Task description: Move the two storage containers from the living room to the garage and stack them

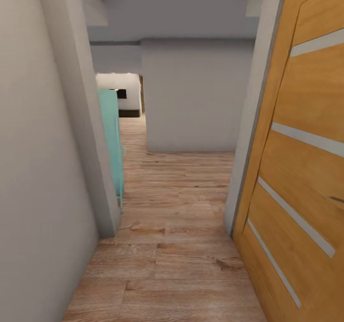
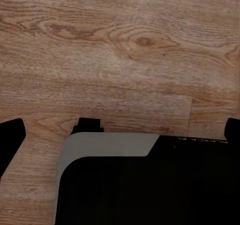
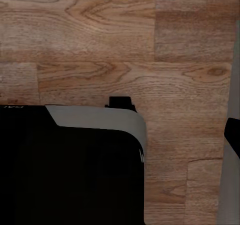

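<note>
**Underway in a wood-floored hallway**

Ahead, we look down a narrow passage with a light wood-plank floor [image 1: 177,245]. On our right stands a honey-wood door [image 1: 306,159] with pale frosted strips across it, swung open along the passage. On our left a plain grey wall [image 1: 43,169] runs forward to a corner, and just past that corner we see the edge of a teal piece of furniture [image 1: 112,140], though we cannot tell what it is. Straight on, a grey block of wall [image 1: 196,97] splits the way, and to its left the planks run on toward a brighter room [image 1: 119,92] far off, with a dark rectangle on its white wall.

Both wrist views point down at the same wood planks. In the left wrist view we see the planks [image 2: 120,50] above a black body with a grey rounded corner [image 2: 107,147]. In the right wrist view a like black body with a grey corner [image 3: 100,117] lies over the planks [image 3: 120,40]. We cannot tell whether either gripper is spread or closed, or whether it holds anything.
</note>
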You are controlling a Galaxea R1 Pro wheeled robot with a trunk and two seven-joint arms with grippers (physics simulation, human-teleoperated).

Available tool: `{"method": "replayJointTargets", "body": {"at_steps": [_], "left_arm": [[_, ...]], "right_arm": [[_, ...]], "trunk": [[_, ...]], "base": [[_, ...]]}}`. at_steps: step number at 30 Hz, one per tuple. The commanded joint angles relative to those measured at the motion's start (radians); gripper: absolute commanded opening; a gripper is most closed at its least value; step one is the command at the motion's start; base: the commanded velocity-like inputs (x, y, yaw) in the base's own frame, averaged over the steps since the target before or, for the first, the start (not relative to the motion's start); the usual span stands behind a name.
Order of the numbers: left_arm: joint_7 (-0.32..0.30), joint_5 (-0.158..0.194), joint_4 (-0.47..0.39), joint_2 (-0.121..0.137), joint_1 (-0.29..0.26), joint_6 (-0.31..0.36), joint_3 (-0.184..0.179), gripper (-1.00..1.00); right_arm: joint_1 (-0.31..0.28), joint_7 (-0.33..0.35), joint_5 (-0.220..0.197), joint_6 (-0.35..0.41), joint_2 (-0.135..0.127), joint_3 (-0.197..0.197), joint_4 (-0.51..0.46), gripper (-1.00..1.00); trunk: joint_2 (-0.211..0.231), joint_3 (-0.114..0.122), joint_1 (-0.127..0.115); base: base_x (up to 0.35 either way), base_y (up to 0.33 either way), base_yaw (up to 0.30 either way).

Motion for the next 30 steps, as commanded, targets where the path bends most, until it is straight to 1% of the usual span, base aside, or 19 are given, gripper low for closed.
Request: {"method": "replayJointTargets", "body": {"at_steps": [1, 21, 30], "left_arm": [[-0.006, 0.01, 0.001, 0.0, -0.001, -0.002, -0.001, 1.0], [-0.006, 0.01, 0.001, 0.0, -0.001, -0.002, -0.001, 1.0], [-0.006, 0.01, 0.001, 0.0, -0.001, -0.002, -0.001, 1.0]], "right_arm": [[-0.001, 0.0, -0.007, -0.005, 0.001, 0.008, 0.003, 1.0], [-0.001, 0.001, -0.001, -0.005, 0.001, 0.008, 0.003, 1.0], [-0.001, -0.007, -0.007, -0.005, 0.0, 0.01, 0.002, 1.0]], "trunk": [[-0.001, -0.001, 0.001], [-0.001, -0.001, 0.001], [-0.001, -0.001, 0.001]], "base": [[0.322, 0.0, 0.0], [0.322, 0.0, 0.0], [0.322, 0.0, 0.0]]}}
